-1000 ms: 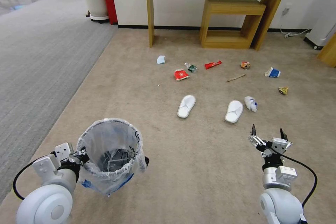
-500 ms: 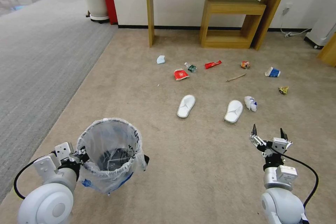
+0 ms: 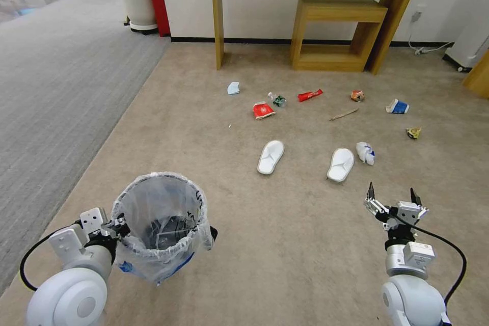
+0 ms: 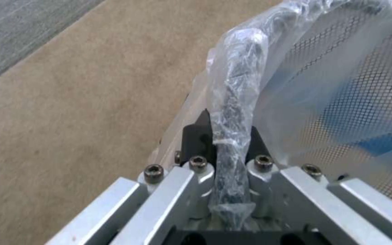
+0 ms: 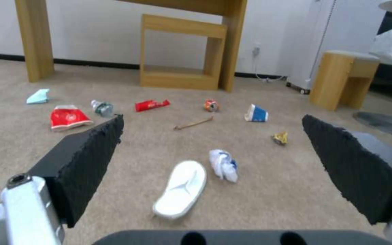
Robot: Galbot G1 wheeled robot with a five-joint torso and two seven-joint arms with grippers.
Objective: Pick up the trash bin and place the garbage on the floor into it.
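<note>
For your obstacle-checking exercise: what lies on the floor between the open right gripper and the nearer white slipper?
Nothing: in the head view, bare beige carpet runs from the right gripper to the slipper. The crumpled tissue sits beside the slipper, off that line.

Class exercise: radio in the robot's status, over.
Left gripper shut on trash bin rim. Right gripper open, above floor. Garbage ahead, nearest slipper. Path clear.
</note>
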